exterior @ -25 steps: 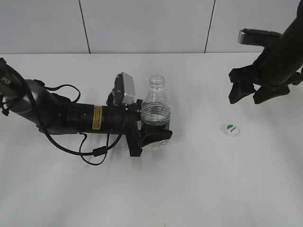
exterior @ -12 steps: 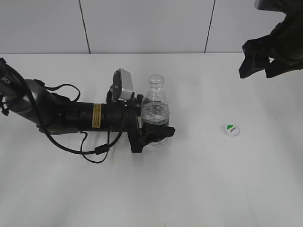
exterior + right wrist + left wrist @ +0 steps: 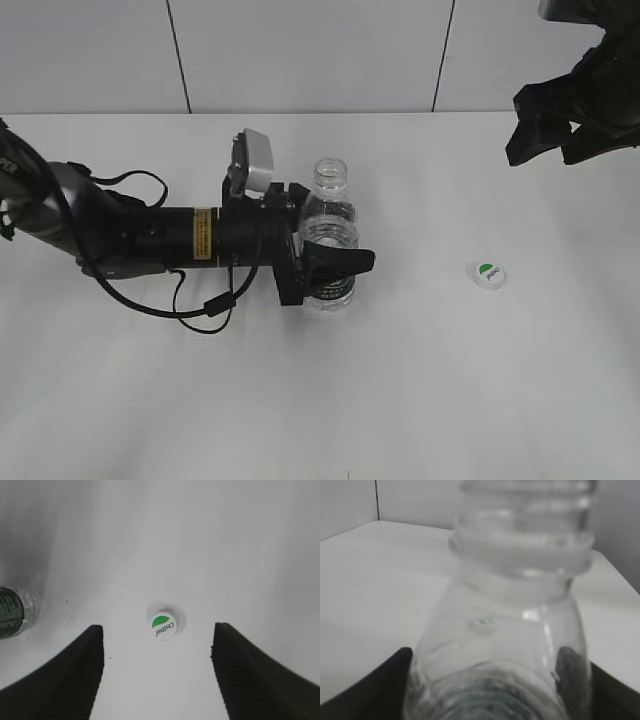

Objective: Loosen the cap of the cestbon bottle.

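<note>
The cestbon bottle (image 3: pixel 328 235) stands upright and uncapped at the table's middle, its dark green label partly hidden by the jaws. My left gripper (image 3: pixel 325 235) is held level above the table. Its fingers flank the bottle's ribbed middle and look spread, not pressing. The left wrist view shows the bottle's open threaded neck (image 3: pixel 520 535) close up. The cap (image 3: pixel 488 273) lies flat on the table to the right, green patch up, and also shows in the right wrist view (image 3: pixel 164 625). My right gripper (image 3: pixel 545 150) is open and empty, high at the far right, above the cap.
The white table (image 3: pixel 450 400) meets a grey panelled wall at the back. The left arm's black cables (image 3: pixel 200 315) loop over the table beside the arm. A corner of the bottle (image 3: pixel 12 612) shows at the left edge of the right wrist view.
The right gripper has risen up and right, away from the cap. The left gripper has shifted upward along the bottle while the bottle stayed in place. The cap has not moved.
</note>
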